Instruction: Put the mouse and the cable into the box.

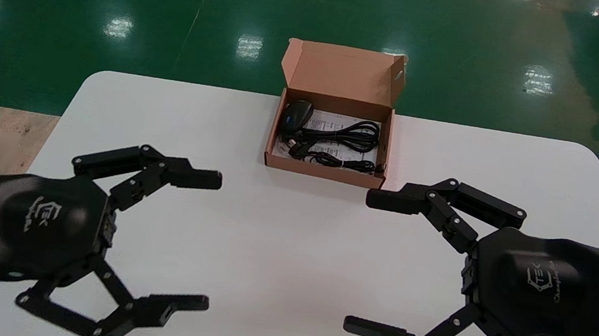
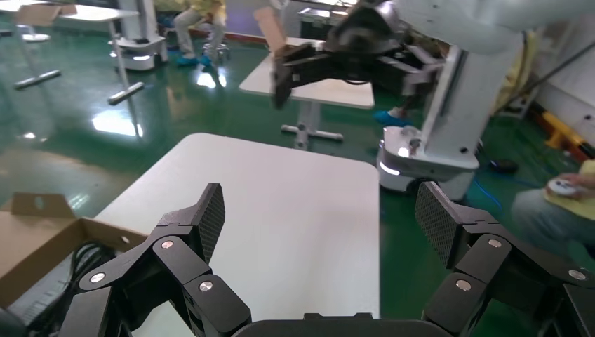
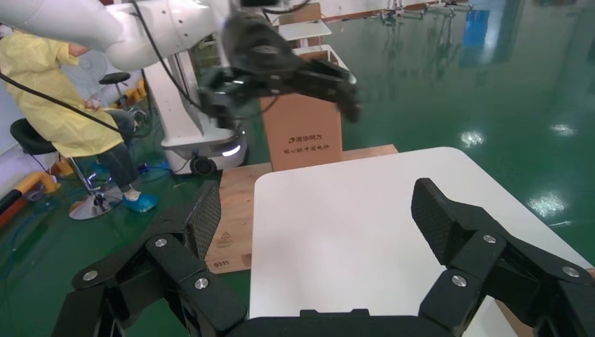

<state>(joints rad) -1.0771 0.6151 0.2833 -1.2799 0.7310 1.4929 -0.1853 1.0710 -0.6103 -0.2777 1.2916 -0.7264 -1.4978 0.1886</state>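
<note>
An open brown cardboard box (image 1: 370,181) sits at the far middle of the white table (image 1: 269,243), its lid standing up behind. Inside lie a black mouse (image 1: 296,115) at the box's left end and a coiled black cable (image 1: 347,134) on a printed sheet. My left gripper (image 1: 201,241) hovers open over the near left of the table, nothing between its fingers. My right gripper (image 1: 368,261) is open at the near right, also empty. In the left wrist view my left gripper (image 2: 323,214) faces bare tabletop, with the box (image 2: 49,242) and cable (image 2: 84,260) at the side.
Green floor surrounds the table. A wooden pallet (image 3: 235,217) and a cardboard carton (image 3: 309,133) stand beside the table in the right wrist view. Another robot base (image 2: 428,158) and a second table (image 2: 316,84) show in the left wrist view.
</note>
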